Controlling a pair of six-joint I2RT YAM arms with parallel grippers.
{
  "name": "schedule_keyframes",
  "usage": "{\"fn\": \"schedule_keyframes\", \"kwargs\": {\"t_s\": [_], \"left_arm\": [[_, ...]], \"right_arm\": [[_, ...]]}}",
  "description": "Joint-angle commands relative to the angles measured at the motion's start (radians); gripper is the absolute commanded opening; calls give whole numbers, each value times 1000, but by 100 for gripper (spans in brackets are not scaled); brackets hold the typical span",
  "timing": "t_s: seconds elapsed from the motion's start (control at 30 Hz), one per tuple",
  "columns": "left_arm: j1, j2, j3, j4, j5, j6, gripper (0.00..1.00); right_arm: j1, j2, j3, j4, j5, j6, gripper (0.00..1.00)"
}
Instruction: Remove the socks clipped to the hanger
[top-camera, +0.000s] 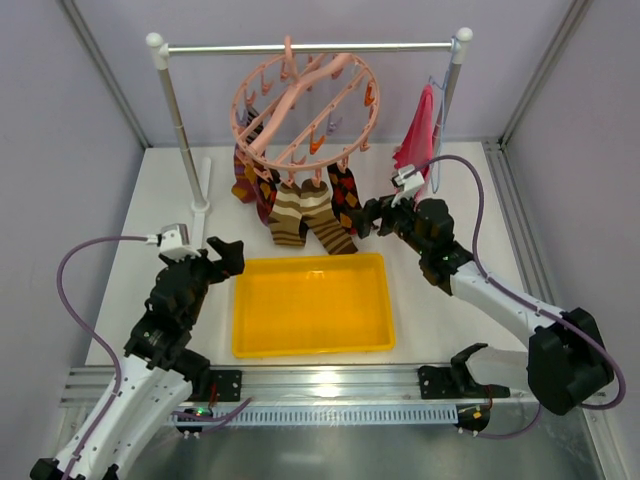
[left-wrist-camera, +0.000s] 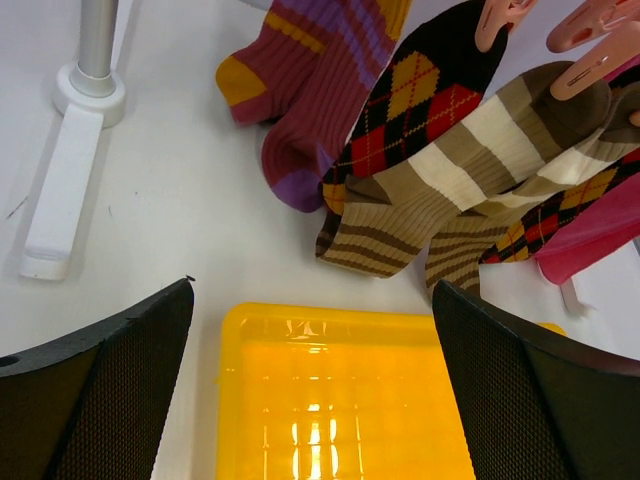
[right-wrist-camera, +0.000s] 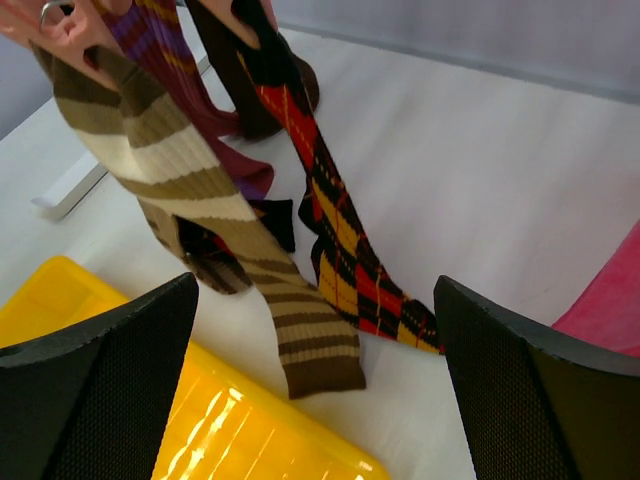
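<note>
The salmon-pink ring hanger (top-camera: 330, 72) hangs from the rail with several socks clipped to its pegs. Two brown-cream striped socks (top-camera: 302, 212), a dark argyle sock (top-camera: 343, 190) and maroon-purple socks (top-camera: 246, 178) dangle with their ends above the table. In the left wrist view I see the striped socks (left-wrist-camera: 470, 165), an argyle sock (left-wrist-camera: 410, 95) and a maroon sock (left-wrist-camera: 320, 70). In the right wrist view I see a striped sock (right-wrist-camera: 200, 200) and an argyle sock (right-wrist-camera: 340, 230). My left gripper (top-camera: 222, 258) is open and empty, left of the tray. My right gripper (top-camera: 372, 215) is open and empty, just right of the argyle sock.
A yellow tray (top-camera: 310, 345) lies in front of the socks; it also shows in the left wrist view (left-wrist-camera: 235, 400) and the right wrist view (right-wrist-camera: 60, 290). A pink-red cloth (top-camera: 418, 140) hangs at the rail's right end. The rack's left post (top-camera: 182, 130) stands on a white foot (top-camera: 203, 190).
</note>
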Motion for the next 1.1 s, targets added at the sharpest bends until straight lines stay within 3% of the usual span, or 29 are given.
{"fn": "schedule_keyframes", "kwargs": {"t_s": [0.0, 0.33, 0.53, 0.57, 0.7, 0.73, 0.83, 1.07], "left_arm": [[-2, -18, -14, 70, 40, 28, 100], [-2, -12, -23, 104, 86, 44, 100], [-2, -14, -26, 116, 100, 41, 99], [-2, -15, -28, 119, 101, 41, 100], [-3, -18, -29, 126, 117, 39, 100], [-3, -18, -31, 129, 124, 41, 100], [-3, -18, -29, 127, 127, 39, 99], [-11, 20, -25, 141, 110, 57, 100]], "right_arm": [[8, 66, 96, 135, 46, -65, 100], [11, 281, 248, 196, 64, -121, 100], [17, 365, 314, 207, 12, -136, 93], [17, 376, 326, 199, 0, -137, 88], [26, 404, 375, 138, -45, -147, 28], [33, 404, 372, 133, -46, -145, 21], [53, 382, 372, 103, -42, -147, 12], [129, 315, 391, -6, 37, -170, 10]]}}
